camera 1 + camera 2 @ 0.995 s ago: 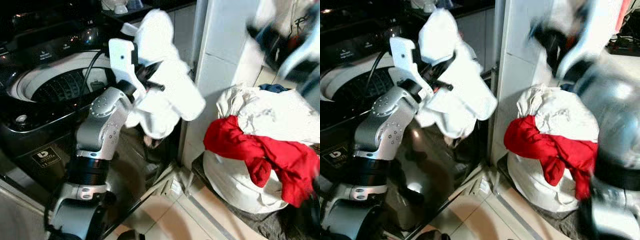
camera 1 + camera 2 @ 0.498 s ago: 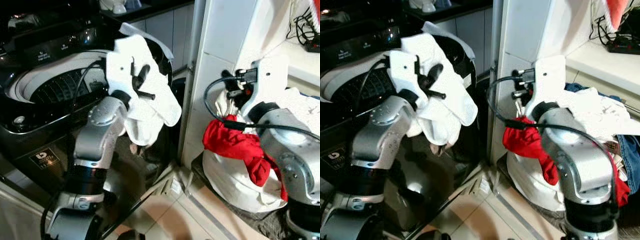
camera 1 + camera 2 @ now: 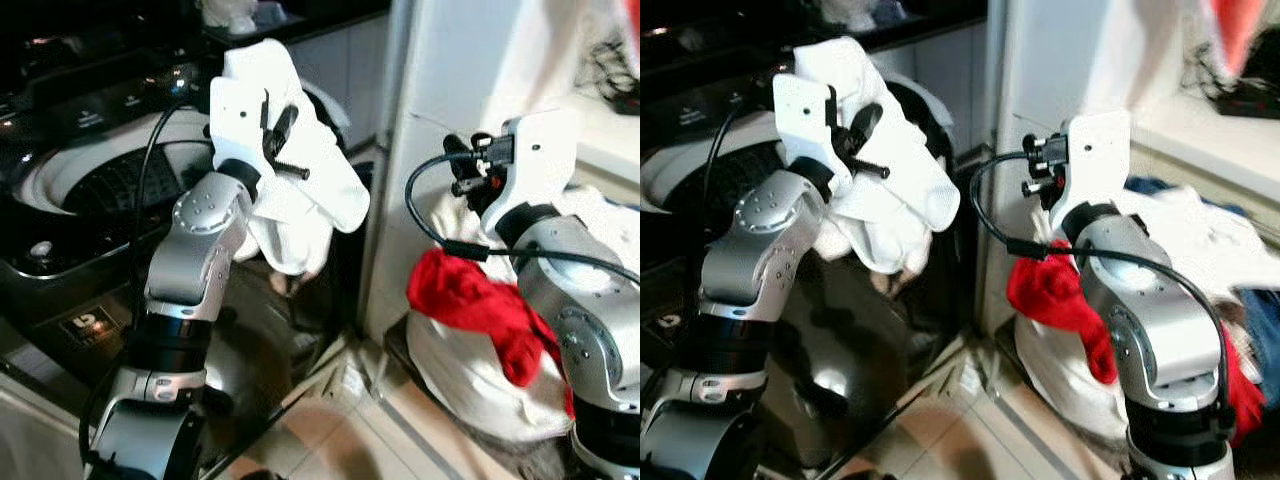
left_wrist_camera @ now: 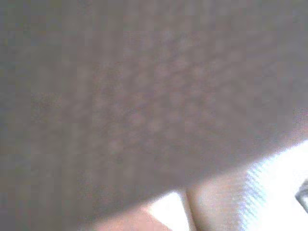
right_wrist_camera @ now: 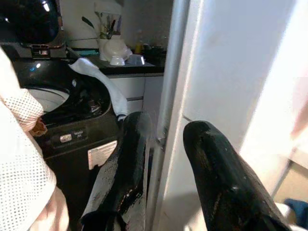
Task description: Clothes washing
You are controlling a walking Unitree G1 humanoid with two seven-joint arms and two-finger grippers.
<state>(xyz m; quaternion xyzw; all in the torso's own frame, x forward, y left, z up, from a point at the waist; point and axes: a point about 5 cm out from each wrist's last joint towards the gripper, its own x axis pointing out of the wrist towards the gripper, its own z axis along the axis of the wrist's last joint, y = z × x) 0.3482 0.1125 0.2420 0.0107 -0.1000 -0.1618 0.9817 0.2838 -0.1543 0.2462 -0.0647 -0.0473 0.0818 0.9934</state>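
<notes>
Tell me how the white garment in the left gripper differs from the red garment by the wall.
The white garment hangs in the air from the left gripper, raised beside the open washing machine; the red garment rests draped over a white laundry bundle low by the wall. The white one is gripped; the red one is not, with the right gripper empty above it. Both are crumpled cloth.

A crumpled white garment [image 3: 300,190] is held aloft beside the open black washing machine [image 3: 90,190].
</notes>
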